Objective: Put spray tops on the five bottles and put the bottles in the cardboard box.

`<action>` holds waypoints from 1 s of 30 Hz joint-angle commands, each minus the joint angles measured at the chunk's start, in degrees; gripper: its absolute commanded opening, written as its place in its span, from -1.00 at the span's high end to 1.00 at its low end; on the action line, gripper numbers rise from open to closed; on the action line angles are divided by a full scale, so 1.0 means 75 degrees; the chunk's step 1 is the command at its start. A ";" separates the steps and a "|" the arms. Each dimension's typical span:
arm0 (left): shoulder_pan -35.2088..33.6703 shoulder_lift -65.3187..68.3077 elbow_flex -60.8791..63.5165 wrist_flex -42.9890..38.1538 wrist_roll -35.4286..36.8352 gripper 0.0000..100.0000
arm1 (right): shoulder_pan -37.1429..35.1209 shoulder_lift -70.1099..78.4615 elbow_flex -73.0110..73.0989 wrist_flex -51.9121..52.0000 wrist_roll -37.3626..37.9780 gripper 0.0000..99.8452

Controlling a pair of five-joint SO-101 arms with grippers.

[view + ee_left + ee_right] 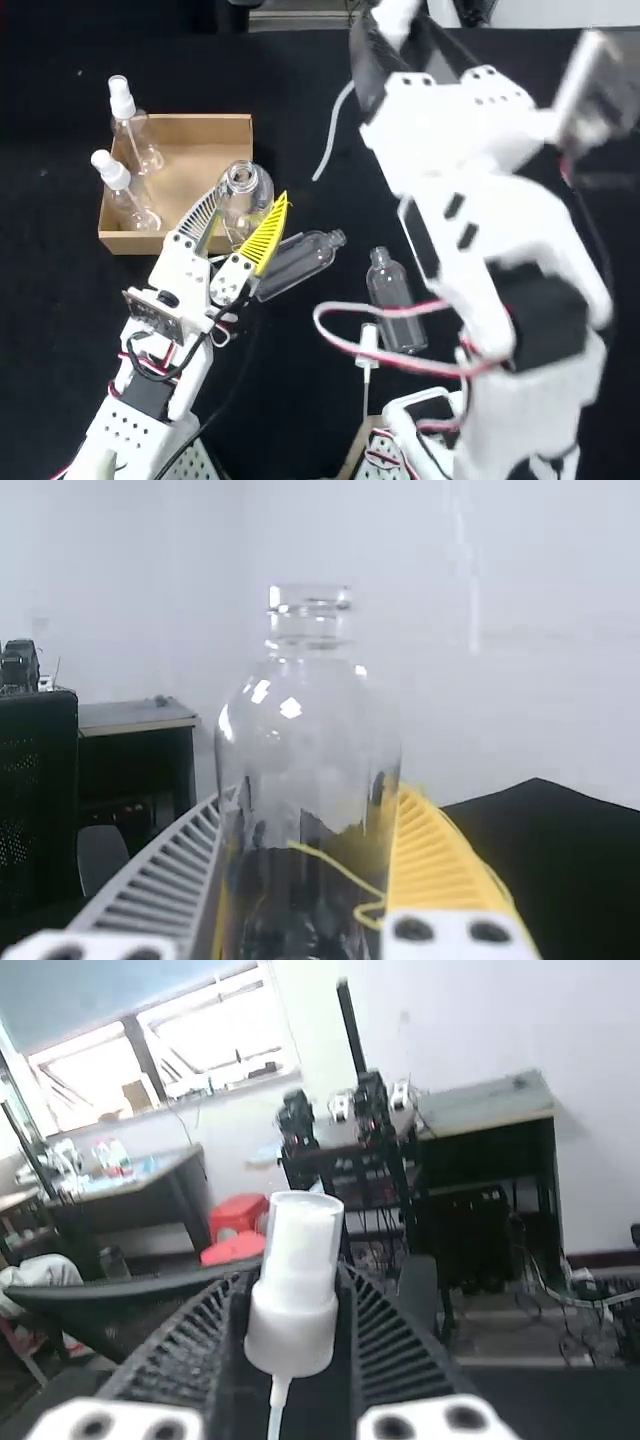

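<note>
Pinching an uncapped bottle (310,700) in the left gripper (315,802), squeezing its clear body between a grey finger (160,890) and a yellow finger (440,870), poking its neck out past the fingertips. Getting that grip up close from the left wrist view, and getting the surroundings from the high view instead. Looking straight down there into the bottle's open mouth, holding it at the near right corner of the cardboard box (200,122), just ahead of the fingertips. Spotting two finished ones standing inside, well beyond the grey finger: a near capped bottle (122,190) and a far capped bottle (131,128).

Switching to the right wrist view: clamping a white spray top (297,1250) in the right gripper (293,1285), pressing black ribbed fingers (190,1350) against its collar, letting the dip tube hang back between them.

Back on the high view: finding a second bottle (300,260) lying on the black table (60,300) just beside the yellow finger, a third bottle (393,300) lying farther off on that side, and a loose spray top (368,345) near its base. Contending with the right arm (470,170) looming over that half of the table, and with a red-and-white cable (340,335) looping across the third bottle.
</note>
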 commanded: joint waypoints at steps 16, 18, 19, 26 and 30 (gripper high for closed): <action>-0.0135 -0.0094 0.0182 0.1172 0.0035 0.94 | -0.1899 -0.2549 0.3921 -0.4325 -0.0070 0.98; -0.0100 -0.0094 0.0182 0.1172 0.0059 0.94 | -0.1911 -0.2385 0.3979 -0.4513 -0.0070 0.98; -0.0076 -0.0094 0.0182 0.1172 0.0070 0.94 | -0.1911 -0.2292 0.3991 -0.4548 -0.0047 0.98; -0.0064 -0.0094 0.0182 0.1172 0.0070 0.94 | -0.1934 -0.1541 0.3874 -0.4571 0.1078 0.98; -0.0064 -0.0094 0.0182 0.1172 0.0070 0.94 | -0.1934 -0.1237 0.3827 -0.4571 0.1172 0.98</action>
